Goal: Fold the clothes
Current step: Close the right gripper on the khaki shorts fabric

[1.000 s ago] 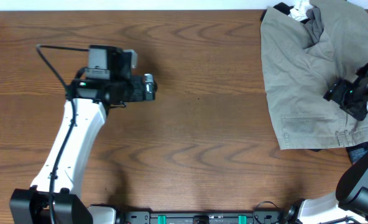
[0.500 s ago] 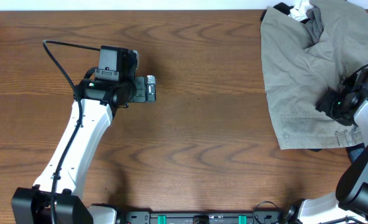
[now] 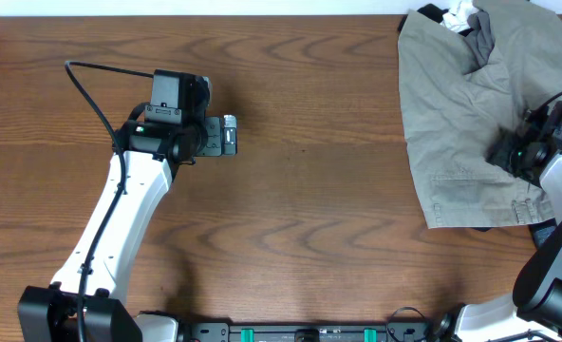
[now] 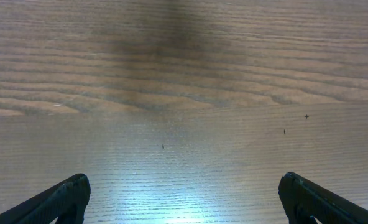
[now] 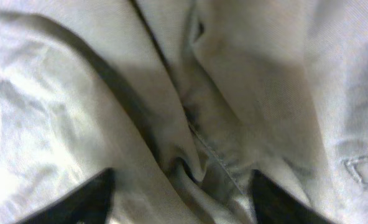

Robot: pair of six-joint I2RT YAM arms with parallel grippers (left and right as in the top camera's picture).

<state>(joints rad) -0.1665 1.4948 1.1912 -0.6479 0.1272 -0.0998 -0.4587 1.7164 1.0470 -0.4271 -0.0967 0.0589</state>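
Note:
The pale khaki-olive garment (image 3: 461, 104) lies crumpled at the table's far right, with a stitched pocket (image 3: 461, 190) near its lower edge. My right gripper (image 3: 511, 152) is down on its right part. In the right wrist view the gripper (image 5: 183, 202) is open, its dark fingers (image 5: 78, 202) pressed into the cloth on either side of a raised fold with a seam (image 5: 202, 149). My left gripper (image 3: 230, 135) hangs over bare wood left of centre, far from the garment. In the left wrist view it (image 4: 185, 202) is open and empty.
A darker grey garment (image 3: 480, 36) and a white item (image 3: 461, 11) lie at the khaki garment's top edge. A dark blue item (image 3: 547, 233) lies at its lower right. The wooden table (image 3: 309, 218) stretches between the arms.
My right gripper has come down and leftward onto the garment, then shifted a little right. My left arm moved slightly right a second ago and has since stayed still.

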